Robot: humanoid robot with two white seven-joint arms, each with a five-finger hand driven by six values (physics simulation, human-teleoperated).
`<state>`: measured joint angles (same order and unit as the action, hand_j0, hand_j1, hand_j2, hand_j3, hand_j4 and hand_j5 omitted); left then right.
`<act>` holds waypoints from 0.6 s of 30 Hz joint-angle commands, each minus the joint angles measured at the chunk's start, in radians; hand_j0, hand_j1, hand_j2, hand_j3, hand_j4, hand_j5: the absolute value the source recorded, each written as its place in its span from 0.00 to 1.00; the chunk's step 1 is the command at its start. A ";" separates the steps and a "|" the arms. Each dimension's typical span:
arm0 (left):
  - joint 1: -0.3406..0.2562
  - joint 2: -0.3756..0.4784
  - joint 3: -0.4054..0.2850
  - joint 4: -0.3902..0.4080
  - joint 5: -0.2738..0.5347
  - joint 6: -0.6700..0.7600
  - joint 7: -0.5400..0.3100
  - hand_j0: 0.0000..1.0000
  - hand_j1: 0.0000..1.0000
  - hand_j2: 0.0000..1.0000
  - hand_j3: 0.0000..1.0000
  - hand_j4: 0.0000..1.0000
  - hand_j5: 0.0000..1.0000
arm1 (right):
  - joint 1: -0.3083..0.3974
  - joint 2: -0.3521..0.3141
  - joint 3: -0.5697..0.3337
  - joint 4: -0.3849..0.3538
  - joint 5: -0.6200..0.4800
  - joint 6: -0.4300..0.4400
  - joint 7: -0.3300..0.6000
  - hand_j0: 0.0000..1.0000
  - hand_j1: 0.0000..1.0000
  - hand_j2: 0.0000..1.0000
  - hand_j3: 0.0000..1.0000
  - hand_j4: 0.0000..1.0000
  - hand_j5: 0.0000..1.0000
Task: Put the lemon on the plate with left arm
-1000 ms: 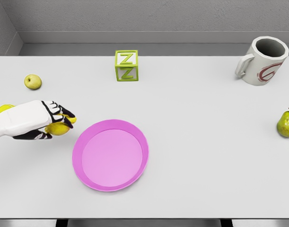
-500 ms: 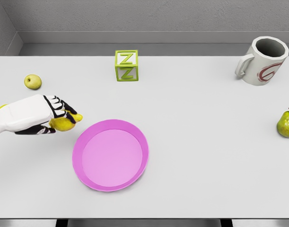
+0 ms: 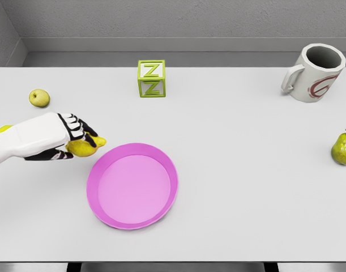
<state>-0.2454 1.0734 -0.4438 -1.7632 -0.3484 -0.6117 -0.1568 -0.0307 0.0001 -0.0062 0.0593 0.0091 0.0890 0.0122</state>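
The left hand (image 3: 65, 139) has its fingers curled round the lemon (image 3: 85, 147), held just left of the plate's (image 3: 105, 209) rim. The lemon looks light, firm and smooth-skinned, so an enclosing grip about its middle suits best. The plate and mug (image 3: 314, 72) both look empty.

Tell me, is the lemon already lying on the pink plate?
No, the lemon is held in the left robot hand, just beyond the left rim of the plate.
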 commanded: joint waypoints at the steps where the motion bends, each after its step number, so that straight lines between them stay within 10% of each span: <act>1: 0.000 -0.007 0.001 0.001 0.008 0.001 0.000 0.61 0.61 0.61 0.61 0.61 0.61 | 0.000 0.000 0.000 0.000 0.000 0.000 0.000 1.00 1.00 1.00 1.00 1.00 1.00; 18: -0.012 -0.067 -0.003 -0.001 0.008 0.001 -0.001 0.60 0.60 0.60 0.60 0.60 0.60 | 0.002 0.000 0.002 0.000 0.000 0.000 0.000 1.00 1.00 1.00 1.00 1.00 1.00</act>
<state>-0.2577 1.0147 -0.4464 -1.7639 -0.3467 -0.6118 -0.1587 -0.0307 0.0000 -0.0062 0.0594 0.0091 0.0890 0.0123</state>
